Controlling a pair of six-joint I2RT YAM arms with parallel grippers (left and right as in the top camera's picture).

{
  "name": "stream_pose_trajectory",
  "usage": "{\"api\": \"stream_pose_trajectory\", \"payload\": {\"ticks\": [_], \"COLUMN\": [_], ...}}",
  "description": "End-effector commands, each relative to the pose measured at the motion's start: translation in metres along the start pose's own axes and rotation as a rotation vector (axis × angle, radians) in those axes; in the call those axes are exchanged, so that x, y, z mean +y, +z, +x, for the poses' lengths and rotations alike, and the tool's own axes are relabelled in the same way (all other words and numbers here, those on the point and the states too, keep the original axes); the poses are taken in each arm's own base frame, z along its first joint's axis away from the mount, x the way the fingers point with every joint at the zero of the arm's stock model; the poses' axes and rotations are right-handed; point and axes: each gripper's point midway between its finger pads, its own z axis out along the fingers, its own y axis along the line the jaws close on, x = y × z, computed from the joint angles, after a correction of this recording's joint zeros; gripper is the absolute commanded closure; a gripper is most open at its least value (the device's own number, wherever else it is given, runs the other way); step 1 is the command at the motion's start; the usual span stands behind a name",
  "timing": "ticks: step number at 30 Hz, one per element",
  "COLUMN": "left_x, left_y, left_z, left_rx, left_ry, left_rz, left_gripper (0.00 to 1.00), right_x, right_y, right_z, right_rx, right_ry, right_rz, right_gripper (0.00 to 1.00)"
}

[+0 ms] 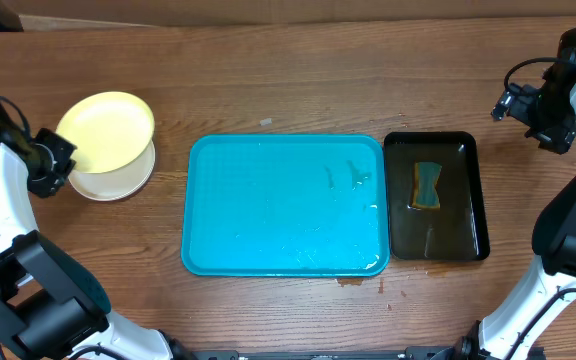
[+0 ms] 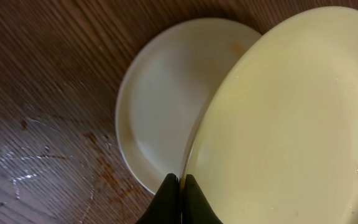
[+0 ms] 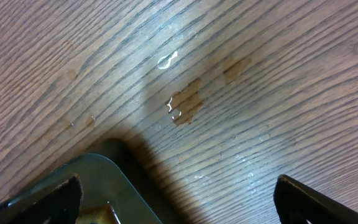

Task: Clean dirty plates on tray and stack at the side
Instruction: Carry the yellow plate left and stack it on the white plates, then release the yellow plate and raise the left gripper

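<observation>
Left fingers [image 2: 168,200] pinch yellow plate [image 2: 291,124] over white plate [image 2: 160,106]; right fingers [image 3: 319,200] wide; only overhead shows turquoise tray [image 1: 268,225].

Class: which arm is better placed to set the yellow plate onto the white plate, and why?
Left. The left hand is shut on the yellow plate, held over the white plate; the right hand hangs open far off, beyond the black tray.

I see a brown desk [image 1: 298,80] of matt, grained wood with wet patches. The turquoise tray [image 1: 268,215] looks like glossy wet plastic, the black tray [image 1: 465,215] shiny too. The yellow plate [image 1: 106,128] is smooth, softly glossy.
</observation>
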Motion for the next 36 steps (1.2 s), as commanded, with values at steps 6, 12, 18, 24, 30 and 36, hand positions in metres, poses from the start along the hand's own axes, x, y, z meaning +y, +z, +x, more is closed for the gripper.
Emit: {"api": "stream_pose_trajectory", "payload": {"ticks": [6,12,18,24,30,36], "left_x": [0.028,0.031,0.034,0.001,-0.099,-0.137], "left_y": [0.004,0.023,0.037,0.038,0.014,0.023], "left_z": [-0.014,-0.012,-0.005,0.006,0.051,0.094], "left_rx": [-0.070,-0.091,-0.095,-0.022,0.097,0.133], "left_ry": [-0.012,-0.019,-0.035,0.028,0.391,0.529], "left_rz": [-0.131,-0.115,-0.105,0.077,0.577,0.545], "left_gripper": [0.96,0.96,0.88,0.11,0.01,0.00], "right_x": [0.000,0.000,0.000,0.000,0.000,0.000], "right_y": [-0.010,-0.010,-0.010,-0.010,-0.010,-0.010], "right_z": [-0.004,-0.004,-0.004,-0.004,-0.004,-0.004], "right_rx": [-0.026,-0.026,-0.026,-0.026,-0.026,-0.026], "right_ry": [0.008,0.008,0.008,0.008,0.008,0.008], "right_rz": [-0.012,-0.012,-0.012,-0.012,-0.012,-0.012], "right_gripper": [0.00,0.00,0.00,0.00,0.00,0.00]}}
